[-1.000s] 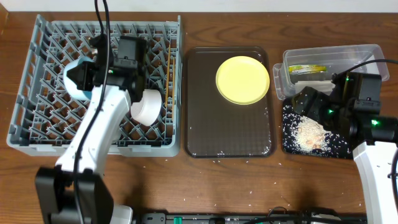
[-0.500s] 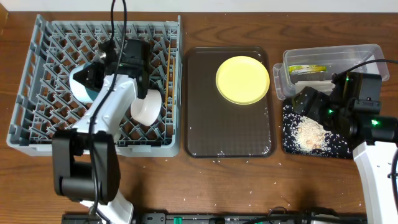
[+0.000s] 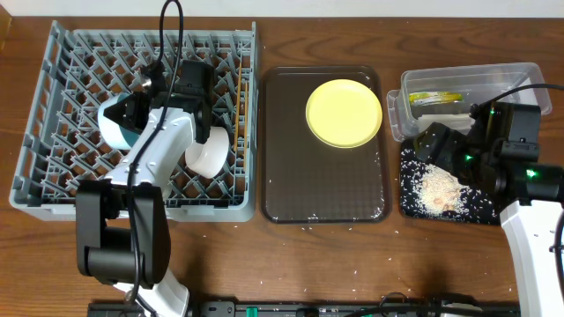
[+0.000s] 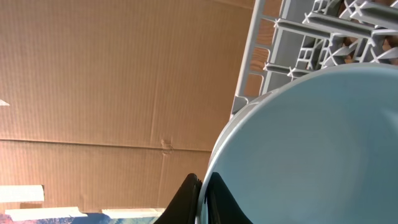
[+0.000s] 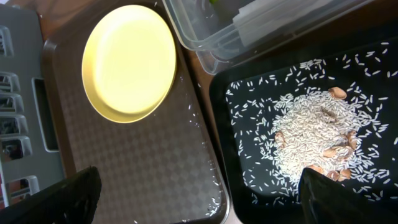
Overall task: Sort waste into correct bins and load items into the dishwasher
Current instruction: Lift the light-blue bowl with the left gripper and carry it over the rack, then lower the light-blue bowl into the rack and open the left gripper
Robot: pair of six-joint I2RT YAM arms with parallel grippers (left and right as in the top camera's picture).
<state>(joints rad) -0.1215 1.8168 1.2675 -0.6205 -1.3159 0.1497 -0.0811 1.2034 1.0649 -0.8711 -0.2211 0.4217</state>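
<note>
On the wooden counter [image 3: 352,264], the grey dish rack [image 3: 53,132] fills the left side. The left fingers [image 4: 199,188] are clamped on the rim of the light blue bowl [image 3: 113,123], which sits tilted among the pegs in the rack's left half. A white bowl [image 3: 207,151] lies on its side nearer the rack's right wall, where the chopsticks [image 3: 240,99] rest. At centre, the yellow plate [image 3: 344,113] lies at the far right corner of the brown serving tray [image 3: 300,176]. To the right, the clear tub [image 3: 511,75] holds a snack wrapper [image 3: 434,97]. The black tray [image 3: 412,204] just in front carries a heap of rice crumbs [image 3: 438,189]. The right fingers [image 5: 202,196] hang spread wide above it, holding nothing.
</note>
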